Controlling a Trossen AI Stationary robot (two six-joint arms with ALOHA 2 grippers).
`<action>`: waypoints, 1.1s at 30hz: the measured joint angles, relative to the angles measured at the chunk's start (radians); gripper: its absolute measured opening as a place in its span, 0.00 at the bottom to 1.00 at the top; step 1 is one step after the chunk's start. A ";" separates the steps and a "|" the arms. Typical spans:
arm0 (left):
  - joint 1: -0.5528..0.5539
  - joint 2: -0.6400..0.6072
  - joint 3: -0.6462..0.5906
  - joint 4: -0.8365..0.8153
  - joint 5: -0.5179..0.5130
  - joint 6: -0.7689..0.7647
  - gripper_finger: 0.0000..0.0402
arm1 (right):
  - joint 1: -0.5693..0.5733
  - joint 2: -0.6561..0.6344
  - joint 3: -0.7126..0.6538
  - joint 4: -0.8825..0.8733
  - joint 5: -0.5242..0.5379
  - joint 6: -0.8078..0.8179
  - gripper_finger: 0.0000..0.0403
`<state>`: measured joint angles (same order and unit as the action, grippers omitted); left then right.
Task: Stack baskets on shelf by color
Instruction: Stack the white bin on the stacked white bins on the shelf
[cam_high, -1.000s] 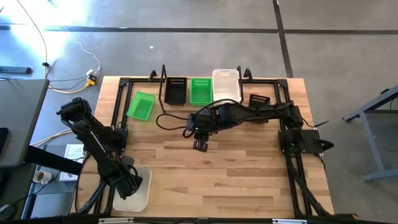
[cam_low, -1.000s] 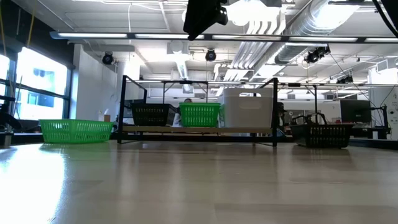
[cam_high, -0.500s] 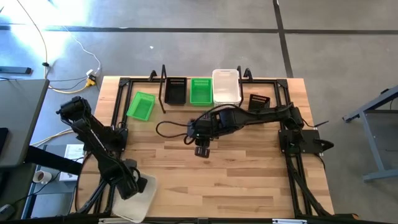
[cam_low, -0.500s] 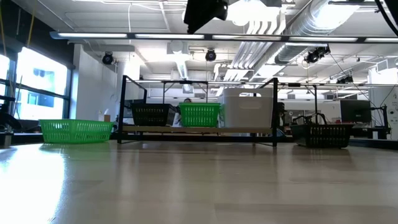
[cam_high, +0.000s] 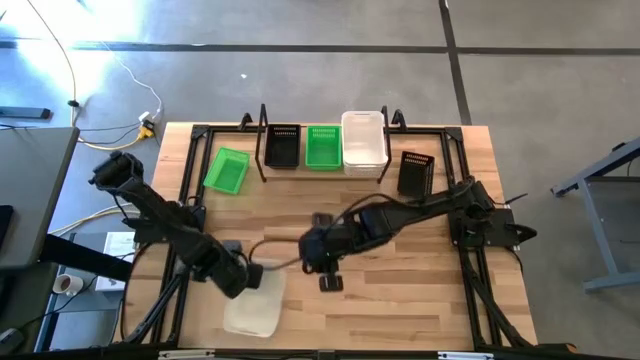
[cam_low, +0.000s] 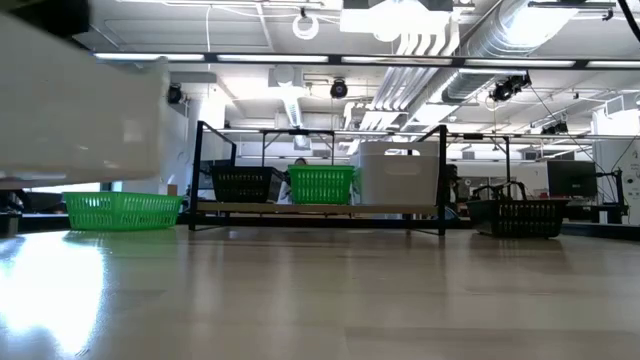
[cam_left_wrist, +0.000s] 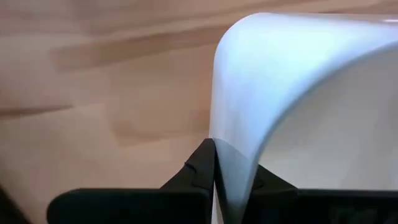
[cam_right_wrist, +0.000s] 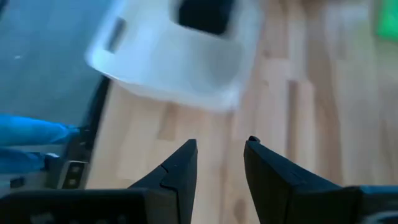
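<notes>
My left gripper (cam_high: 243, 274) is shut on a white basket (cam_high: 256, 306) near the table's front left. The basket also shows in the low view (cam_low: 80, 100), above the tabletop. My right gripper (cam_high: 330, 284) is open and empty just right of the basket, which also shows in the right wrist view (cam_right_wrist: 180, 56). On the shelf (cam_low: 320, 208) at the far edge stand a black basket (cam_high: 282, 147), a green basket (cam_high: 322, 147) and a white basket (cam_high: 364, 138). A second green basket (cam_high: 226, 170) rests on the table left of the shelf. A second black basket (cam_high: 416, 172) rests to its right. My left gripper pinches the white basket's wall at the rim (cam_left_wrist: 229, 163), beside a rounded corner. One finger (cam_left_wrist: 202, 165) is outside the wall and the other is inside. The basket is lifted clear of the table and reaches from the gripper toward the near edge.
Black frame rails (cam_high: 190, 175) run along the table's left and right sides. The tabletop's middle (cam_high: 400, 270) is bare wood. A cable (cam_high: 270, 262) loops between the two grippers.
My left gripper has carried the white basket up and toward the table's right, so that it now shows in the low view. My right gripper has gone toward the near edge, out of the top of the low view.
</notes>
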<state>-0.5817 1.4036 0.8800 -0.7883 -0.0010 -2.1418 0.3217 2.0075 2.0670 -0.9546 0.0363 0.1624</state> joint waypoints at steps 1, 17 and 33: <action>0.025 0.000 0.007 0.000 0.000 0.025 0.00 | 0.012 0.000 0.000 0.018 -0.004 -0.015 0.29; 0.358 0.000 0.117 0.001 0.020 0.330 0.00 | 0.104 0.006 0.000 0.268 -0.025 -0.118 0.29; 0.439 0.000 0.122 0.007 0.052 0.409 0.00 | 0.091 0.117 -0.002 0.333 -0.030 -0.118 0.29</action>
<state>-0.1429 1.4036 1.0023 -0.7811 0.0509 -1.7325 0.4126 2.1245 2.0651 -0.6214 0.0068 0.0442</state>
